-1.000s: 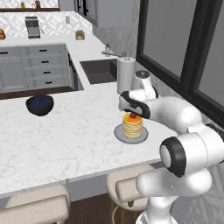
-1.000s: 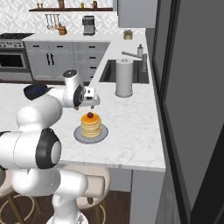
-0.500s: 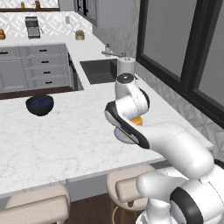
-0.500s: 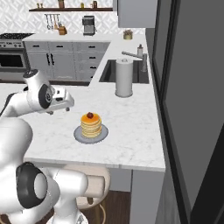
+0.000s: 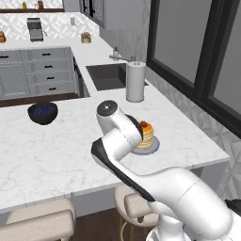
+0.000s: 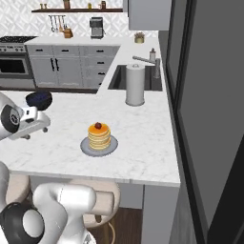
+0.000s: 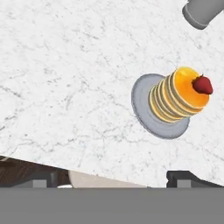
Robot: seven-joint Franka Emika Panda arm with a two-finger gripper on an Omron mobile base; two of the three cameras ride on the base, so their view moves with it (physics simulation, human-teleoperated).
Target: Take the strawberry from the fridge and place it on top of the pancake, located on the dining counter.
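The white arm with dark joints folds back over the near edge of the wide white marble-look surface [image 6: 143, 143], its elbow bulking in the foreground of the left base view and its hand end drawn off to the left side of the right base view, well apart from the plate. The two-finger tool [image 7: 113, 178] looks down on the marble from above and to one side; its two dark tips [image 7: 186, 177] stand wide apart with nothing between them, so it holds nothing. The tiny bright red roundish strawberry [image 7: 202, 84] sits on top of the small stack of golden-tan round pancakes [image 7: 178, 101], near the centre of the top pancake. The stack rests upright on a light grey round plate [image 7: 142, 98] on the marble. Farther back stand a white paper towel roll [image 6: 135, 85] near the sink and a dark bowl [image 5: 43, 113].
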